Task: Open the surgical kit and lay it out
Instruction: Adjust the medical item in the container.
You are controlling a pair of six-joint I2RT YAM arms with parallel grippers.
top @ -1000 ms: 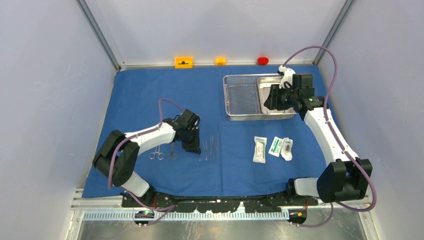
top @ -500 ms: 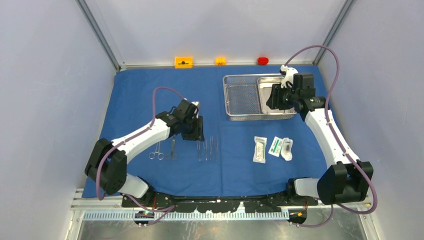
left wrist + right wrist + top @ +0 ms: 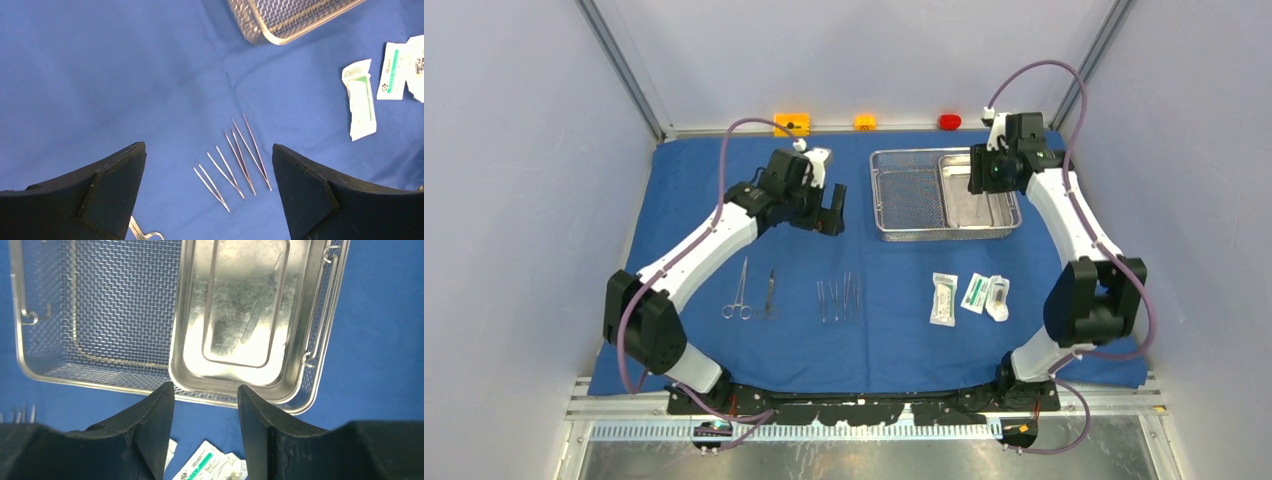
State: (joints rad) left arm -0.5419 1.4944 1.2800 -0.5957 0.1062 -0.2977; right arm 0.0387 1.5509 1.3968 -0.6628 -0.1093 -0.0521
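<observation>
The blue cloth (image 3: 694, 200) lies spread flat over the table. On it at the back right stands the wire-mesh basket (image 3: 906, 195), with the steel tray (image 3: 951, 195) inside its right half. A slim instrument (image 3: 260, 310) lies in the tray (image 3: 180, 340). Scissors (image 3: 739, 292) and another instrument (image 3: 770, 293) lie at the front left, several tweezers (image 3: 841, 298) beside them, and three white packets (image 3: 969, 295) to the right. My left gripper (image 3: 829, 210) hovers wide open and empty above the tweezers (image 3: 235, 162). My right gripper (image 3: 206, 387) stands open over the tray's near rim, holding nothing.
Two orange blocks (image 3: 791, 124) (image 3: 865, 122) and a red block (image 3: 949, 122) sit on the ledge behind the cloth. Grey walls close in both sides. The basket's corner (image 3: 285, 20) and the packets (image 3: 361, 97) show in the left wrist view.
My left arm let go of tweezers at the left end of their row, opened wide, and rose toward the back middle. My right arm drew back over the tray and its jaws widened a little.
</observation>
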